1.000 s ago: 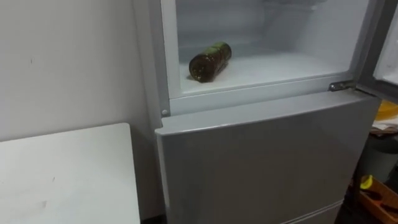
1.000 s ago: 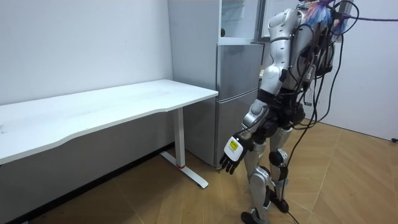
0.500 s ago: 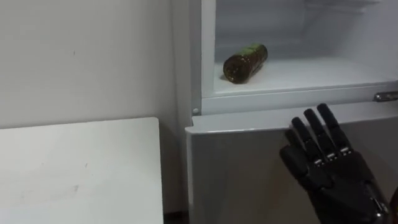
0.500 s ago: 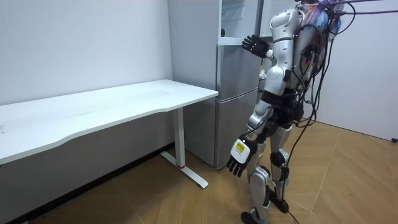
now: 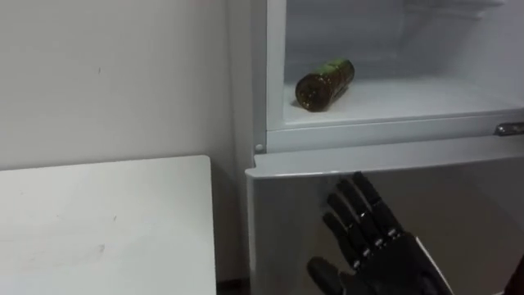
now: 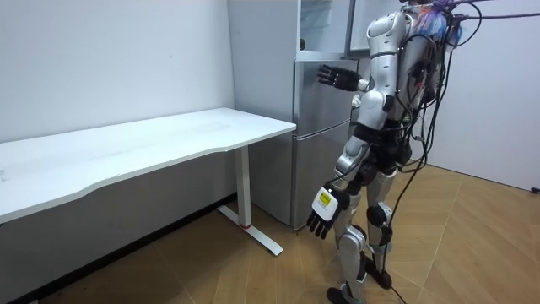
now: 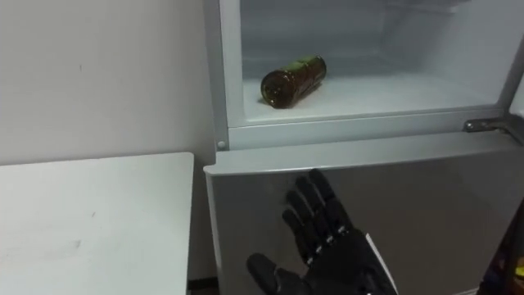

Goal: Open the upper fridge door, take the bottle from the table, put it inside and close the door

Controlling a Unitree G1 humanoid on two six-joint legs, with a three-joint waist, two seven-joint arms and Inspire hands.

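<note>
Bottle lying on its side on the white shelf of the open upper fridge, in a room with a white counter at left, a pale wall and a wood floor. Its long axis runs from front left to back right, base nearest the camera. It is dark brown with a green label. The right robot hand, fingers straight and spread, is up before the grey lower door; the left robot hand hangs relaxed and empty.

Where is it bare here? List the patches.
The white shelf is bare right of the brown glass bottle lying at its left front. The white table left of the fridge is bare. Crowded: the right robot hand before the grey lower door.
</note>
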